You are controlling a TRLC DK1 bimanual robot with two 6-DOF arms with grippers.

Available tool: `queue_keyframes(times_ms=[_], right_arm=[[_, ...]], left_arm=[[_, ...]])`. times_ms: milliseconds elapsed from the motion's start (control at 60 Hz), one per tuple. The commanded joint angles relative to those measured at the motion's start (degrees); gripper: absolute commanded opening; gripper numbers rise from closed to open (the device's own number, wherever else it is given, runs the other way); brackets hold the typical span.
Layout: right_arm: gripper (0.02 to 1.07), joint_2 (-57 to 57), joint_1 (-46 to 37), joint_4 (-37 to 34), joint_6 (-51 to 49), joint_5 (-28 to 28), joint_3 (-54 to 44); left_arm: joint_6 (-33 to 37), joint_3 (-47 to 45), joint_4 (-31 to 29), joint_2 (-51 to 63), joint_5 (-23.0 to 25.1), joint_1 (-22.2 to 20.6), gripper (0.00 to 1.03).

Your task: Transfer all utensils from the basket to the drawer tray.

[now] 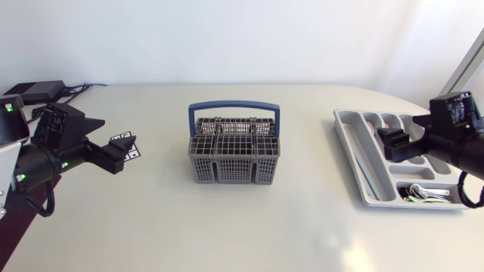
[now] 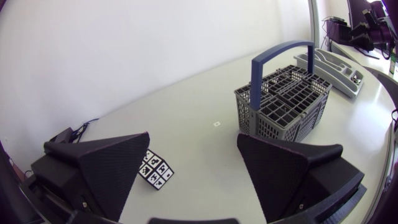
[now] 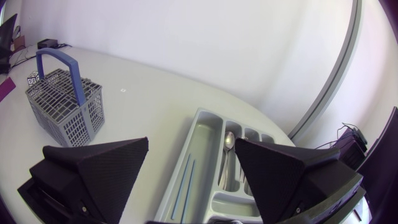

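basket [image 1: 234, 151], one, a grey plastic lattice box with a blue arched handle, stands mid-frame in the head view. left of it are the left gripper [image 2: 193, 140], its two matte wedge fingers spread wide on nothing, and one small cube [image 1: 127, 143] of black-and-white squares. at the right, one pale moulded drawer tray [image 1: 357, 159] holds shiny metal utensils [image 1: 423, 194] in its lower-right pocket, too bunched to count; the right gripper [image 3: 191, 143] hangs over the tray, equally wide and empty.
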Motion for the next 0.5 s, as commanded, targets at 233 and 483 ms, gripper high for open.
queue_keyframes(times_ms=[233, 483], right_arm=[[1.02, -12.65, -3.38, 0.53, 0.93, -0.48, -8.47], [1.02, -19.77, -6.1, 2.11, 0.84, -0.04, -14.45]], left_arm=[[-4.59, -10.09, 8.06, -10.55, -0.98, 4.01, 0.98], [-8.46, -18.26, 12.28, -24.35, -5.99, 4.63, 0.98]])
